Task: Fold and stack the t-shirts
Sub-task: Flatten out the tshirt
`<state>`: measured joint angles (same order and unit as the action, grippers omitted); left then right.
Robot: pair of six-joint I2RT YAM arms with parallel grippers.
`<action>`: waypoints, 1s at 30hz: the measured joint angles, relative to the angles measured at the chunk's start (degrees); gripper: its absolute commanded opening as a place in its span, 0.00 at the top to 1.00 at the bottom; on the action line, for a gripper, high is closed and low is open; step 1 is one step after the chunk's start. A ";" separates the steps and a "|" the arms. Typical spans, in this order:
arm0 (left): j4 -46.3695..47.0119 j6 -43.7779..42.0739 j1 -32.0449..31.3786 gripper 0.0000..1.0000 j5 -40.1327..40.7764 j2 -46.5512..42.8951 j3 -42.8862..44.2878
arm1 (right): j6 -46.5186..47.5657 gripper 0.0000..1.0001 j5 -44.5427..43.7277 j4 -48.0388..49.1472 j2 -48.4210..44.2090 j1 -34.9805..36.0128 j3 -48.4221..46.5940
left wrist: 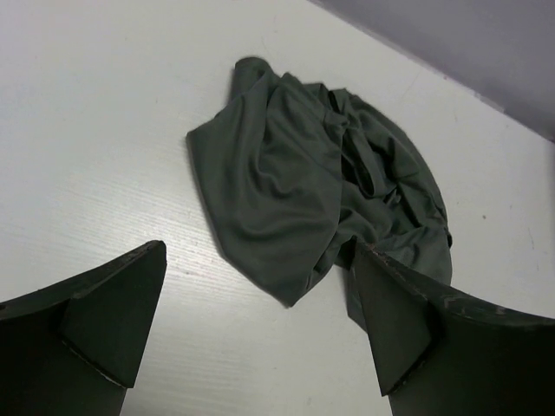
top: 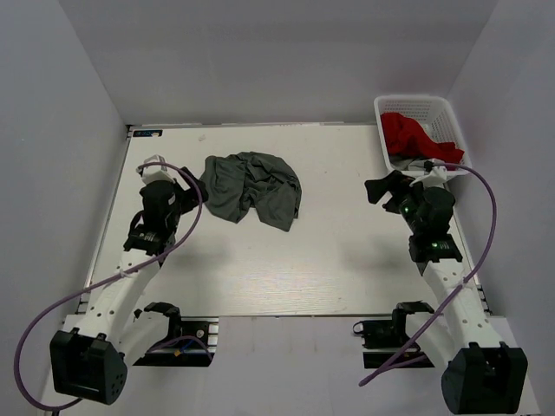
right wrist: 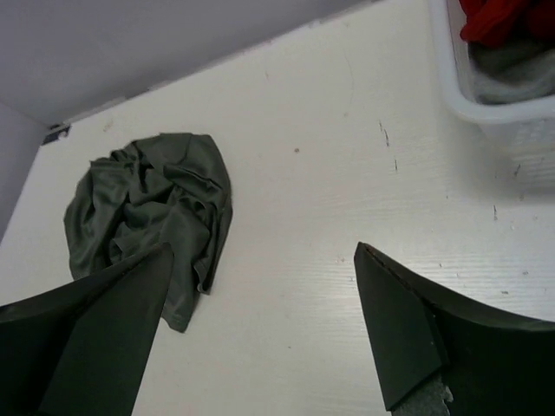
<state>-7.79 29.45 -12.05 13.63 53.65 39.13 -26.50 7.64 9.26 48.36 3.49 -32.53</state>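
Note:
A dark olive-grey t-shirt (top: 251, 186) lies crumpled in a heap on the white table (top: 286, 260), left of centre. It also fills the left wrist view (left wrist: 312, 173) and sits at the left of the right wrist view (right wrist: 147, 208). A bright red t-shirt (top: 418, 137) lies bunched in the white lattice basket (top: 390, 108) at the back right. My left gripper (top: 192, 184) hovers open just left of the olive shirt, nothing between its fingers (left wrist: 113, 312). Well to the shirt's right, my right gripper (top: 381, 189) is open and empty, beside the basket.
The basket (right wrist: 486, 95) stands against the right wall, with pale grey cloth (right wrist: 520, 69) under the red shirt. Grey walls close in the table on three sides. Purple cables loop from both arms.

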 measured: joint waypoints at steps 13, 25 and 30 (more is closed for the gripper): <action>-3.91 2.05 -2.01 0.01 -17.73 19.50 0.24 | 3.87 0.10 8.74 -10.27 30.64 9.81 -14.08; -2.49 1.79 -9.75 0.02 -18.53 32.68 2.75 | 5.01 0.10 0.66 -16.46 43.01 26.53 -23.04; -2.12 4.39 -10.01 0.15 -13.57 37.09 7.02 | 3.48 0.10 -0.09 -16.02 46.84 31.15 -23.12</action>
<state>-9.91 33.85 -22.06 0.05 90.74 46.15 -23.03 7.55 -6.76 95.20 34.63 -55.66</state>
